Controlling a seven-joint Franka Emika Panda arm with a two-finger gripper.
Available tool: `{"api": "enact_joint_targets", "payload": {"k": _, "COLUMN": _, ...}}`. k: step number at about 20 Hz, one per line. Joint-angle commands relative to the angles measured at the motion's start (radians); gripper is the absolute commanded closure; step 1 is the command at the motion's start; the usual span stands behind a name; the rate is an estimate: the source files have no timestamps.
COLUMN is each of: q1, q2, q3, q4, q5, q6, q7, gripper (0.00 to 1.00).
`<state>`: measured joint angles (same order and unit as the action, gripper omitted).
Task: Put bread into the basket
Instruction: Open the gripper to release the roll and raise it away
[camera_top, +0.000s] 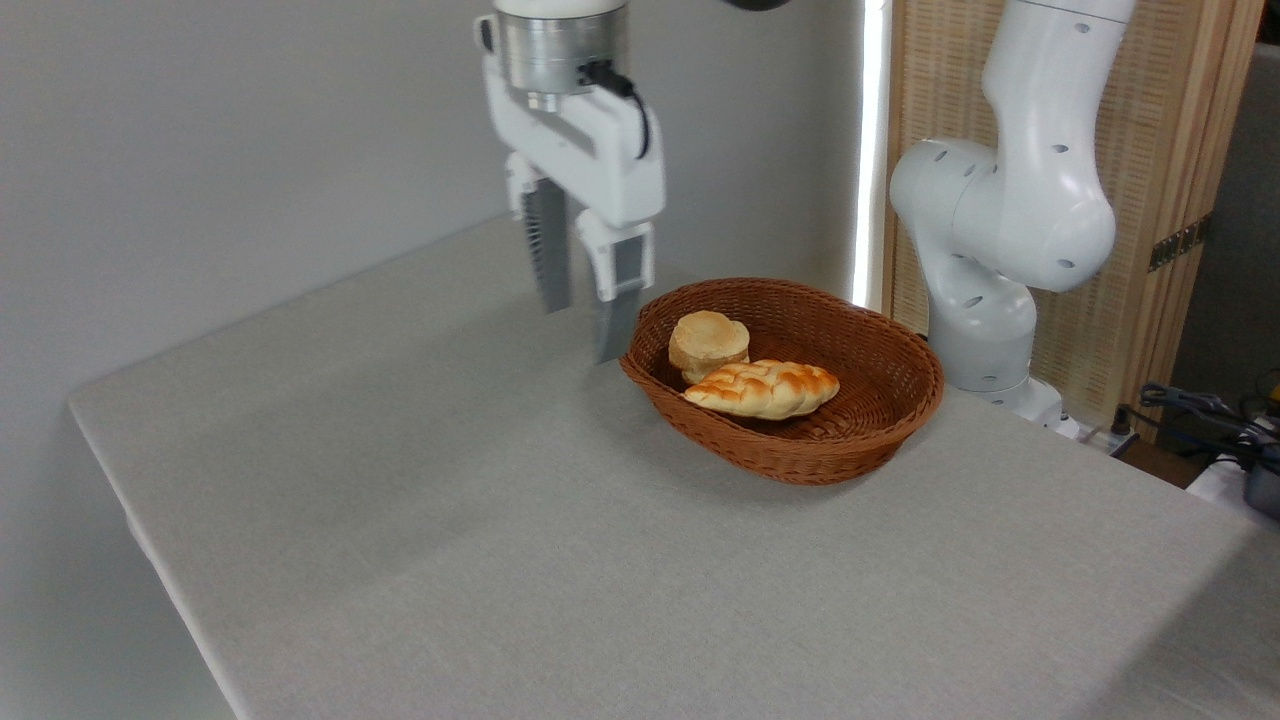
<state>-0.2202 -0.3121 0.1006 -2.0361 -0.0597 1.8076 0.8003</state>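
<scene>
The bread (763, 388), a glossy golden braided loaf with pointed ends, lies inside the basket (880, 420), an oval reddish-brown wicker one right of the table's middle. Behind the loaf in the same basket sits a small round pale bun (708, 342). My gripper (583, 335) hangs just left of the basket's rim, above the table, pointing down. It is open, and nothing is between its fingers.
The table (400, 480) is covered with a grey cloth; its left and front edges drop off. The arm's white base (1000, 300) stands behind the basket at the right, before a wooden screen. Cables lie at the far right edge.
</scene>
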Motion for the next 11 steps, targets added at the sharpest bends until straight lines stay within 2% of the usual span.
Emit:
{"api": "enact_joint_targets", "payload": {"k": 1, "q1": -0.005, "q2": 0.154, "q3": -0.001, "q4": 0.147, "q5": -0.008, "q6": 0.016, "q7": -0.091, "gripper": 0.0}}
{"api": "enact_joint_targets", "payload": {"k": 6, "q1": -0.005, "q2": 0.208, "q3": -0.016, "q4": 0.214, "q5": -0.012, "q6": 0.015, "q7": -0.205, "gripper": 0.0}}
{"api": "enact_joint_targets", "payload": {"k": 11, "q1": -0.002, "q2": 0.209, "q3": -0.007, "q4": 0.214, "q5": -0.043, "q6": 0.035, "q7": -0.199, "gripper": 0.0}}
